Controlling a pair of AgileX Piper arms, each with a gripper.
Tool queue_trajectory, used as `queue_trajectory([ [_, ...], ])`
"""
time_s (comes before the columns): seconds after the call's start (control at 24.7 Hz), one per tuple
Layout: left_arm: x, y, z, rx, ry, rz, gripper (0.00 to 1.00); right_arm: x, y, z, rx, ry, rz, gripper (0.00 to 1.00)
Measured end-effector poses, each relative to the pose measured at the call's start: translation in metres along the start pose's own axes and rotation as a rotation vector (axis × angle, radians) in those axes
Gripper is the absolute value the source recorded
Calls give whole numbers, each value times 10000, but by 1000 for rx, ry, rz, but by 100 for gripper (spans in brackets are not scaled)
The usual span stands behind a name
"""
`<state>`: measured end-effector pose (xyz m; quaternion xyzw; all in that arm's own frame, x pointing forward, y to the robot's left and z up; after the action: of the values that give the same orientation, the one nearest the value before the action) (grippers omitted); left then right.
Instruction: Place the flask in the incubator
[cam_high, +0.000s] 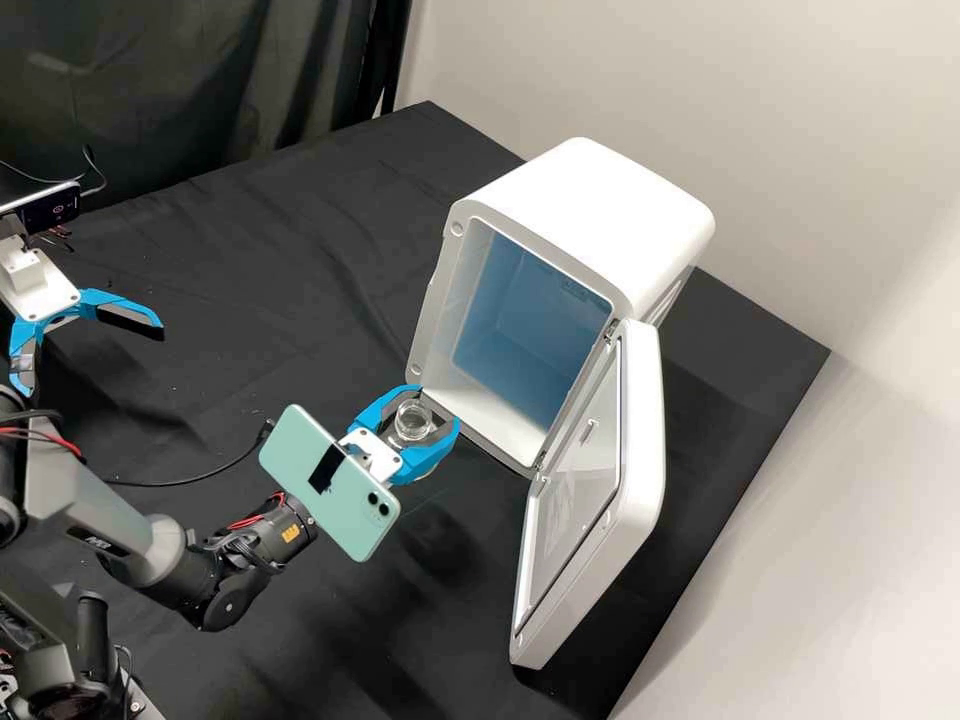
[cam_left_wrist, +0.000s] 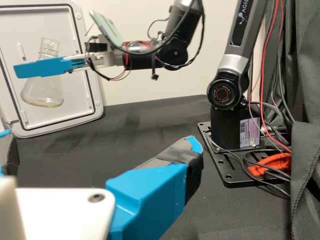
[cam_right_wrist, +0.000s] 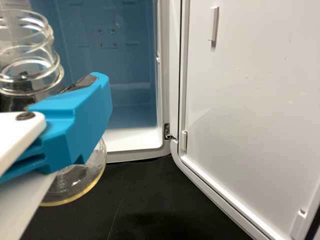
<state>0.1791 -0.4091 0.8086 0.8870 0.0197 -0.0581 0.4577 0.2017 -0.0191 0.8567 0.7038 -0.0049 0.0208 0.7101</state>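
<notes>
Pinching a clear glass conical flask by its neck with the right tool, upright, just outside the lower front lip of the white box incubator near the black worktop's right edge. Pale blue cavity open straight ahead; white door swung wide aside, off the opening. Left tool spread, well apart by the worktop's left edge.

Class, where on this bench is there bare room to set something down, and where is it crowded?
Bare bench lies between the left gripper and the incubator. The incubator's chamber is bare too. Crowded: the doorway, where the right gripper holds the flask next to the open door.
</notes>
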Motion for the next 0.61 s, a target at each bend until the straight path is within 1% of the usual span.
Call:
queue_trajectory([
  [0.08, 3, -2, 12, 0, -7, -1, 100, 72, -2, -1, -6, 0, 7, 0],
  [0.12, 6, -4, 26, 1, -14, -2, 100, 130, 5, 7, -9, -5, 20, 0],
  [0.16, 7, -5, 31, 1, -18, -3, 100, 174, 7, 17, -19, -8, 23, 0],
  [0.2, 7, -2, 40, 4, -22, -2, 100, 215, 6, 22, -23, -9, 25, 0],
  [0.28, 0, 19, 50, 9, -26, 10, 100, 320, 18, 39, -31, -12, 37, 0],
  [0.41, -5, 32, 54, 13, -27, 18, 100, 449, 41, 48, -37, -11, 55, 0],
  [0.57, -2, 30, 69, 13, -35, 16, 100, 647, 84, 54, -41, -13, 96, 0],
  [0.61, -1, 29, 76, 13, -39, 16, 100, 673, 86, 56, -39, -13, 100, 0],
])
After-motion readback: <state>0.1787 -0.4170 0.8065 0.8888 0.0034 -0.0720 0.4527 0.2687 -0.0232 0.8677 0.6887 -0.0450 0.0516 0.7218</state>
